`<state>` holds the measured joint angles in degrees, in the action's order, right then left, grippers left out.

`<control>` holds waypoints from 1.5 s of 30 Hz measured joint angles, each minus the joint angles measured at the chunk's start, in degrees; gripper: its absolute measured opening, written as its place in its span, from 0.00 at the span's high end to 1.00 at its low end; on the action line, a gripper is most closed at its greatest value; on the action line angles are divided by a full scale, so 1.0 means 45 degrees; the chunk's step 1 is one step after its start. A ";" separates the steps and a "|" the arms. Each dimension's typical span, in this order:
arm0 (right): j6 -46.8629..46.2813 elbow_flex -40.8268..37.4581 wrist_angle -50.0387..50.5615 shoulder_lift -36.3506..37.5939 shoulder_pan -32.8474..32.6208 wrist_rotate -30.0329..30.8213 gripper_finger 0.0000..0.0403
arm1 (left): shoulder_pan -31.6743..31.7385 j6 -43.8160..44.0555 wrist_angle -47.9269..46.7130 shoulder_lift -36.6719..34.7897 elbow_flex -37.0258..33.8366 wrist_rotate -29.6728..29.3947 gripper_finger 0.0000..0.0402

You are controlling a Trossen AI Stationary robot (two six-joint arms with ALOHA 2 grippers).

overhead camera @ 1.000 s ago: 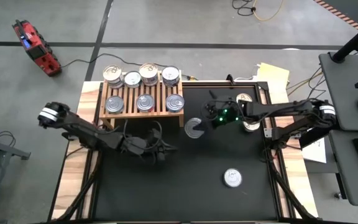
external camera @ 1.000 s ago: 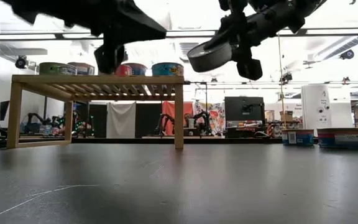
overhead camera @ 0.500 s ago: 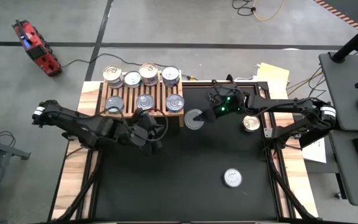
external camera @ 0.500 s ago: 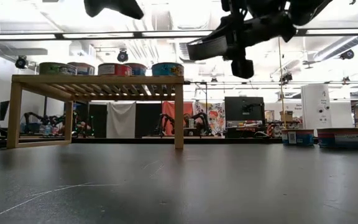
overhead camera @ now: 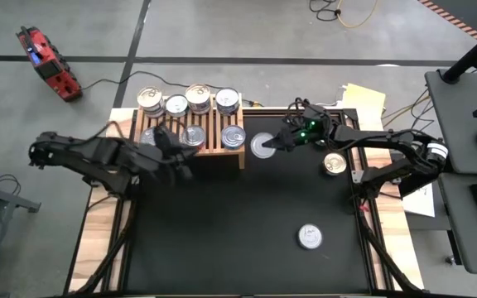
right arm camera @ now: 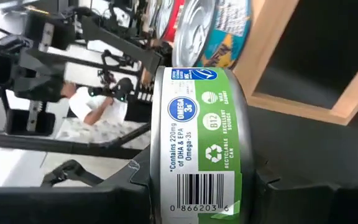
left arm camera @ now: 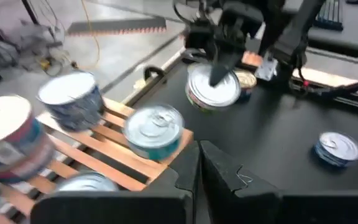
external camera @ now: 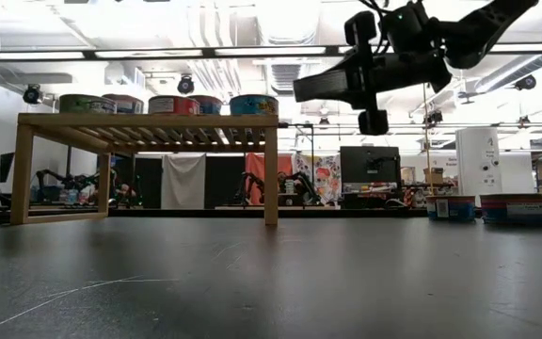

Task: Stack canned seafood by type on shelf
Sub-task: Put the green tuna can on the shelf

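The right tool pinches a green-labelled can in the air just right of the shelf; the can could clip, seemingly, the near-right tin.

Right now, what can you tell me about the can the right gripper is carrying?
The held can is a small round metal tin with a shiny silver lid and a green label bearing a barcode, a recycling mark and blue seals. The right gripper is shut on its sides. The low view shows it roughly level in the air, well above the black table, just off the wooden shelf at its right end. Nothing else touches it.
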<state>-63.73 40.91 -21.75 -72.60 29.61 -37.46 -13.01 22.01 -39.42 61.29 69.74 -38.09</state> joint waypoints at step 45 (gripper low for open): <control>-0.2201 0.1101 -0.3023 -0.2386 0.0496 0.0992 0.70 | 0.6201 -0.3986 0.1490 0.1640 -0.0030 0.7070 1.00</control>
<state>-73.64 45.87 -35.35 -83.34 31.84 -32.99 14.90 4.07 -32.72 68.67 69.60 -6.27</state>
